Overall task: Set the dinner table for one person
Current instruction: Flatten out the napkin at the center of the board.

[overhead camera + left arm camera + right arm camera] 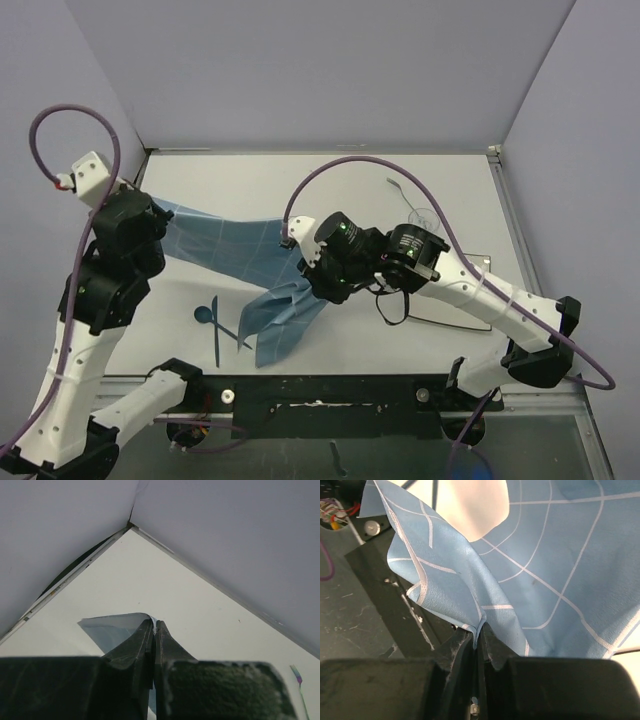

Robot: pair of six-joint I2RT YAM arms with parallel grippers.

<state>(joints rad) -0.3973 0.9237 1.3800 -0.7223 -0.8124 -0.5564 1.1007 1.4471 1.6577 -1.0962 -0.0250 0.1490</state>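
The blue white-gridded mat (235, 250) hangs stretched above the white dinner table (300, 190) between both grippers. My left gripper (158, 213) is shut on one corner at the left; in the left wrist view its tips (154, 625) pinch the curled mat corner (110, 627). My right gripper (303, 272) is shut on the mat's edge near the middle, and loose folds (280, 325) sag from there toward the table's front. The right wrist view shows the mat (545, 555) gathered into a crease between the closed tips (479, 630).
Dark blue cutlery (212, 325) lies on the table at the front left, partly beside the sagging folds. A clear plastic utensil (398, 186) lies at the back right. The black rail (320, 395) runs along the near edge. Grey walls close in the back and sides.
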